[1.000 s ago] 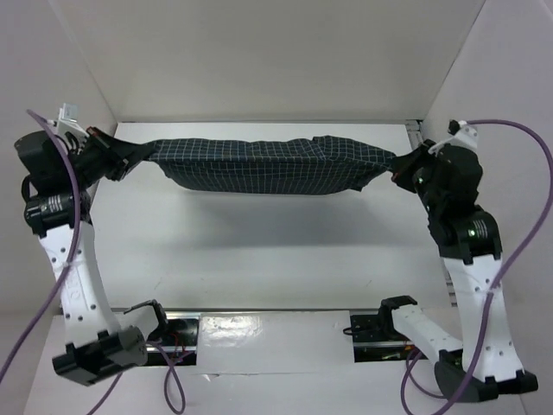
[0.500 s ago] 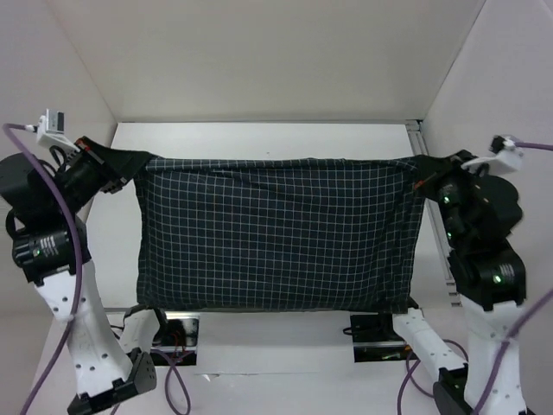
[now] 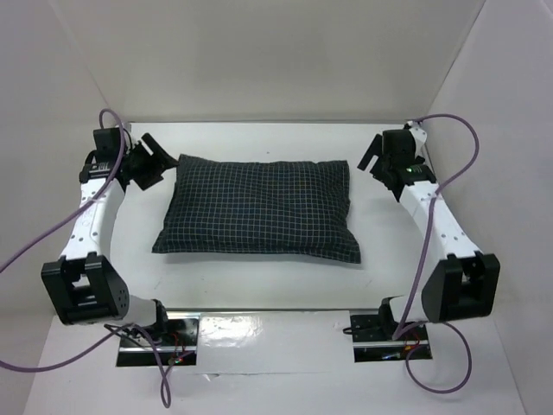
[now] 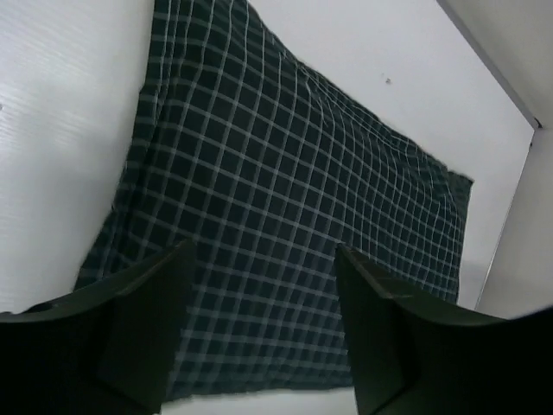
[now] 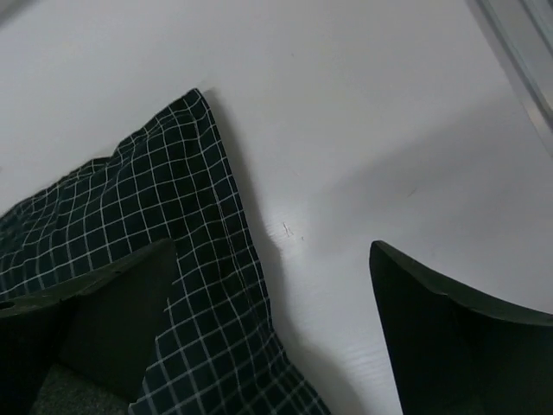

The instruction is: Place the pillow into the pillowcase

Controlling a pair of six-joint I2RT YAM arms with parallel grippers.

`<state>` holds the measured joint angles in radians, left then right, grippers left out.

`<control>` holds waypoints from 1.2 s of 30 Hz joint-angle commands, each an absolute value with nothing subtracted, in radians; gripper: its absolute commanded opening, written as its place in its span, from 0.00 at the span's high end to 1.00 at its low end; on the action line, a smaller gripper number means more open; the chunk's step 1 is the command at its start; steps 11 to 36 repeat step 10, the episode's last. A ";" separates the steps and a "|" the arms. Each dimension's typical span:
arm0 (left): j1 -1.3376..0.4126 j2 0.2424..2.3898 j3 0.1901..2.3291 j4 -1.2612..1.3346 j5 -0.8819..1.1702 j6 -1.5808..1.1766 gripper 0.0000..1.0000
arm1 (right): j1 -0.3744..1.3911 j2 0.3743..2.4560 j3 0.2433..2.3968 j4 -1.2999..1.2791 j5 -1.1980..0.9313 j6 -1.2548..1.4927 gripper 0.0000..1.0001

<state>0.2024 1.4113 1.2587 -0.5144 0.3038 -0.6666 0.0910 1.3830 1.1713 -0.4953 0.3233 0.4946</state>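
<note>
"Start on the left. What's that arm doing?"

"The left gripper (image 3: pixel 155 162) hangs at the far-left corner of the pillowcase (image 3: pixel 259 207), jaws spread wide with nothing in them. In its wrist view the checked cloth fills the gap between the fingers and lies ahead of it."

"And the pillowcase itself?"

"It's lying on the tabletop (image 3: pixel 259 281), in the middle between the two arms. Its long axis runs left to right, from one gripper towards the other. It sits plump like a filled cushion, and I can't see a scrap of cream anywhere. So I'd say the pillow is inside and fully covered."

"The right side?"

"The right gripper (image 3: pixel 371 158) sits just off the far-right corner, also wide apart and holding nothing. Its wrist view shows the point of that corner beside one finger, with bare tabletop between the two."

"Which is closer, if a corner needs a tug?"

"Each has its own far corner just inboard of it. The left looks a shade nearer, almost touching, though I can't tell whether it does. To my eye there's little left to do, perhaps only drawing the arms back."
</note>
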 commanded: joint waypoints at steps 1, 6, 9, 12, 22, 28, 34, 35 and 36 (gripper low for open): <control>0.160 1.269 1.351 -0.497 0.208 -0.597 0.19 | 0.104 1.212 1.212 -0.472 0.399 0.499 0.00; 0.069 1.083 1.299 -0.534 0.204 -0.597 0.17 | 0.104 1.091 1.233 -0.584 0.489 0.489 0.00; 0.055 0.956 1.267 -0.534 0.204 -0.585 0.16 | 0.104 1.025 1.209 -0.606 0.526 0.463 0.00; 0.055 0.942 1.258 -0.534 0.218 -0.568 0.16 | 0.095 1.014 1.200 -0.606 0.526 0.463 0.00; 0.055 0.942 1.258 -0.534 0.218 -0.568 0.16 | 0.095 1.014 1.200 -0.606 0.526 0.463 0.00; 0.055 0.942 1.258 -0.534 0.218 -0.568 0.16 | 0.095 1.014 1.200 -0.606 0.526 0.463 0.00; 0.055 0.942 1.258 -0.534 0.218 -0.568 0.16 | 0.095 1.014 1.200 -0.606 0.526 0.463 0.00; 0.055 0.942 1.258 -0.534 0.218 -0.568 0.16 | 0.095 1.014 1.200 -0.606 0.526 0.463 0.00; 0.055 0.942 1.258 -0.534 0.218 -0.568 0.16 | 0.095 1.014 1.200 -0.606 0.526 0.463 0.00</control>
